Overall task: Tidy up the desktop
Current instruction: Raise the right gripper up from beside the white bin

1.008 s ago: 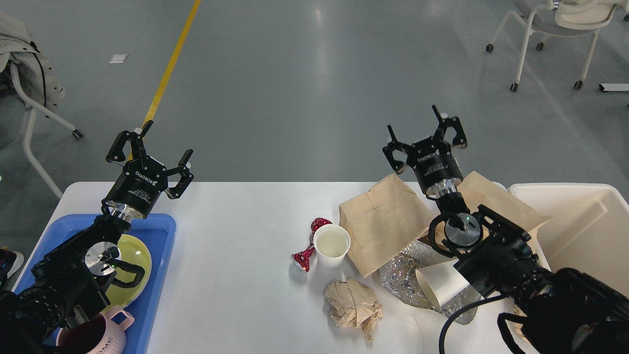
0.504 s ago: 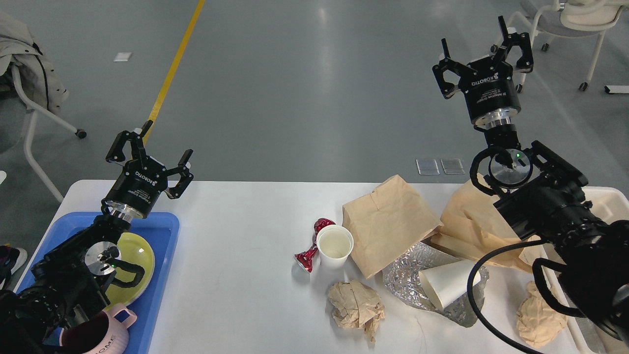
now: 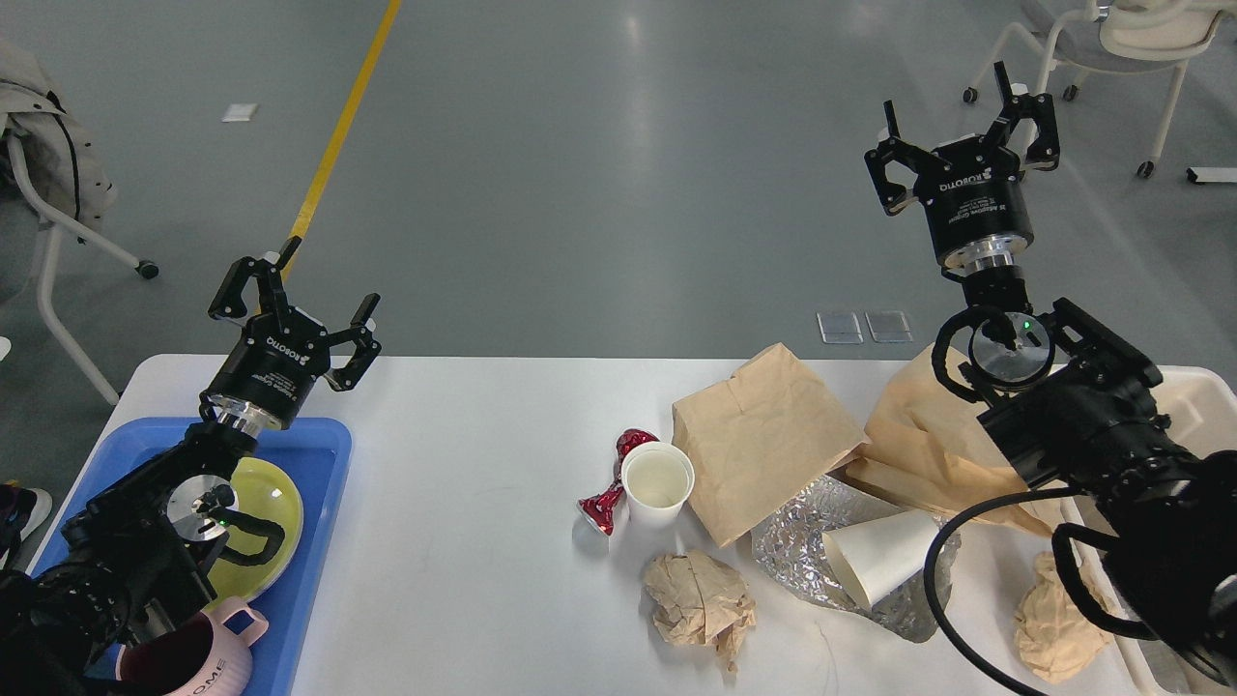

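The white surface (image 3: 464,483), the desktop to be tidied, fills the lower half of the frame, bare through its middle and cluttered toward the right. At lower left a blue tray (image 3: 324,483) holds a yellow-green plate (image 3: 266,522) and a pink mug (image 3: 208,657); at the far right edge a cream bin (image 3: 1193,406) shows behind the right arm. Next in size, two brown paper bags lie right of centre, one flat (image 3: 763,445) and one crumpled under the arm (image 3: 918,454), beside a sheet of silver foil (image 3: 802,541) with a tipped paper cup (image 3: 879,556) on it. Smaller still: a crumpled paper ball (image 3: 701,604), another wad (image 3: 1058,619) at lower right, an upright paper cup (image 3: 657,483) and a red foil wrapper (image 3: 609,488) touching it. The left tool (image 3: 295,290) hovers above the tray's far edge, fingers spread wide and empty. The right tool (image 3: 966,130) is raised high at upper right, also wide and empty. The step in hand appears to be choosing the next piece of litter; the next move likely calls for lowering the right tool onto a bag or cup and carrying it to the bin.
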Controlling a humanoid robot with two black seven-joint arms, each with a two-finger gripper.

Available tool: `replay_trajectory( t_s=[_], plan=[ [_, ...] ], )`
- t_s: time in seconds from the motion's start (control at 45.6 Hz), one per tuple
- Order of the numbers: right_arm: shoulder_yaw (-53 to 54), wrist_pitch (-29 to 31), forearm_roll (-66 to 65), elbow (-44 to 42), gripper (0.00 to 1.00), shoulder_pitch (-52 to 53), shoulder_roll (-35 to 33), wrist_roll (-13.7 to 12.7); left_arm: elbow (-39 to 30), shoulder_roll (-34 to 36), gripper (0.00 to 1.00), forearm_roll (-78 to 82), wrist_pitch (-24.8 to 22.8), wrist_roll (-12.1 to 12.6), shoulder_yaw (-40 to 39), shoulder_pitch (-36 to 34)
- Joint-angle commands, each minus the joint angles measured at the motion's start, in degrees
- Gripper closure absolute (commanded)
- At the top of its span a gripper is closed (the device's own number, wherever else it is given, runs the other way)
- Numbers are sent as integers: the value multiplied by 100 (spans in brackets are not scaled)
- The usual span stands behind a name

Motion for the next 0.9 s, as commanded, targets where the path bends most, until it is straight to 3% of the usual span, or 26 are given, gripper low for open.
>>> replay_trajectory(
  t_s=[0.0,0.219,0.394,0.482,0.636,0.679,0.745,0.811,0.877],
  plan=[
    [-334,8,-12,12,0,137,-384,7,0,0,0,-1,0,-1,-3,0],
    [-281,8,32,74,0,93,-410,7,0,0,0,-1,0,-1,6,0],
    [-1105,-19,-283,47,0,251,-454,-142,0,0,0,-1,0,-1,-3,0],
    [-3028,-361,-1197,-6,0,1391,-393,-511,0,0,0,-1,0,-1,6,0],
    [-6797,-345,-2067,214,0,3281,11,-661,0,0,0,-1,0,-1,-3,0],
    [-8593,-21,-2147,458,0,4095,204,-661,0,0,0,-1,0,-1,-3,0],
    [-10094,585,-2147,977,0,4933,468,-608,0,-9,0,-2,0,-1,-3,0],
    [-11063,1105,-2147,1872,0,5882,539,-521,0,0,0,-1,0,-1,-3,0],
    [-11355,1395,-2165,2883,0,6656,513,-266,0,0,0,-10,0,-1,-3,0]
  ],
)
